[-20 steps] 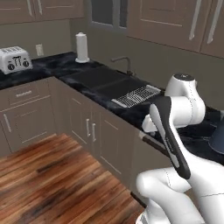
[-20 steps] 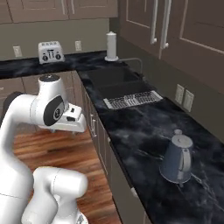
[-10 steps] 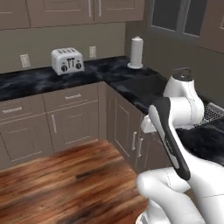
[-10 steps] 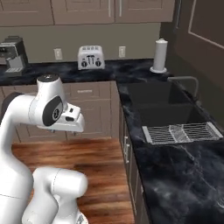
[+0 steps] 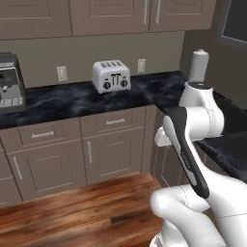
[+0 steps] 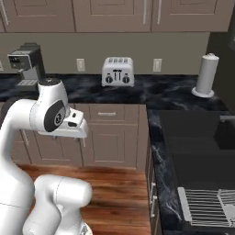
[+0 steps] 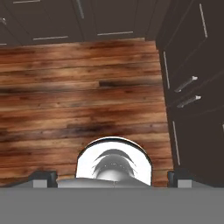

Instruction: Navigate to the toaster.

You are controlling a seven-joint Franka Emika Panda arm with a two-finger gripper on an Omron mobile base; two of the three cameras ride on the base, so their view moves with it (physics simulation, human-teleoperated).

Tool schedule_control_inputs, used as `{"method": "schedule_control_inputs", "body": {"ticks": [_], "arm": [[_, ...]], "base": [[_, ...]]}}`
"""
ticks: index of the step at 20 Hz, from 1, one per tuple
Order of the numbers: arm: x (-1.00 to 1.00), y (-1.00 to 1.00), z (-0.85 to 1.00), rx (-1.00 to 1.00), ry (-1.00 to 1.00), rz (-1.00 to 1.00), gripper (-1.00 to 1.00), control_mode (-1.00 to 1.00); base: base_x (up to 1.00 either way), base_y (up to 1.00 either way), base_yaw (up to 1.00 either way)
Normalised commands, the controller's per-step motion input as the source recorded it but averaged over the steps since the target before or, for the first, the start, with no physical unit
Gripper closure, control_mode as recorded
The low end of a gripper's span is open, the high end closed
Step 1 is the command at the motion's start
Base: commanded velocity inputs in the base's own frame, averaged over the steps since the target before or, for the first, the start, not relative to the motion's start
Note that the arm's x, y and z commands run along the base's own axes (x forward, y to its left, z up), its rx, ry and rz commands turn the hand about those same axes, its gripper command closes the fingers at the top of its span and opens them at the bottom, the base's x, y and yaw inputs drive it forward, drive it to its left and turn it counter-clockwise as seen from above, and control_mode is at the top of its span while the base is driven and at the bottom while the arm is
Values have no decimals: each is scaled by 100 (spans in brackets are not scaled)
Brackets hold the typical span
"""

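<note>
We see the toaster upright on the dark counter against the back wall, between the coffee machine and the paper towel roll. Our gripper points down at the wood floor; its fingertips sit wide apart, gripping nothing.
</note>
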Motion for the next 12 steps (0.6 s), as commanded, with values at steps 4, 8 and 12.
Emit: {"method": "schedule_control_inputs", "body": {"ticks": [4,8,12], "arm": [[0,0,0,0,0,0,-100,100],[0,0,0,0,0,0,-100,100],[0,0,0,0,0,0,-100,100]], "base": [[100,0,14],[100,0,8],[93,-3,3]]}}
